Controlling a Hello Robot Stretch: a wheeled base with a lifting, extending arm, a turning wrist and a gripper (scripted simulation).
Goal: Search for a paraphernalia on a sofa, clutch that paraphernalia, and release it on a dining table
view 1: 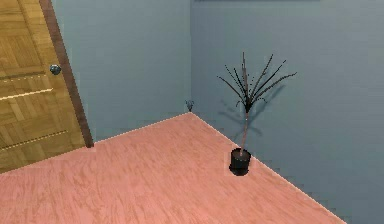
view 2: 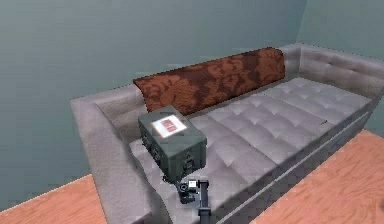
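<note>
Soft, even light fills the room. The potted plant (view 1: pixel 240 158) throws a faint grey shadow on the dim wall (view 1: pixel 320 100) just behind it. The other wall (view 1: pixel 130 60), left of the plant, is brighter. The door (view 1: pixel 25 80), far left of the plant, looks bright. The sofa (view 2: pixel 270 120) gets the same soft light.

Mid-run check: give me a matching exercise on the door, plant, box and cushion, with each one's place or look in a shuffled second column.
1 door
2 plant
3 box
4 cushion

A on the sofa seat
B along the sofa back
C thin dark leaves, potted
D golden wood

Pairs: 1-D, 2-C, 3-A, 4-B
</note>
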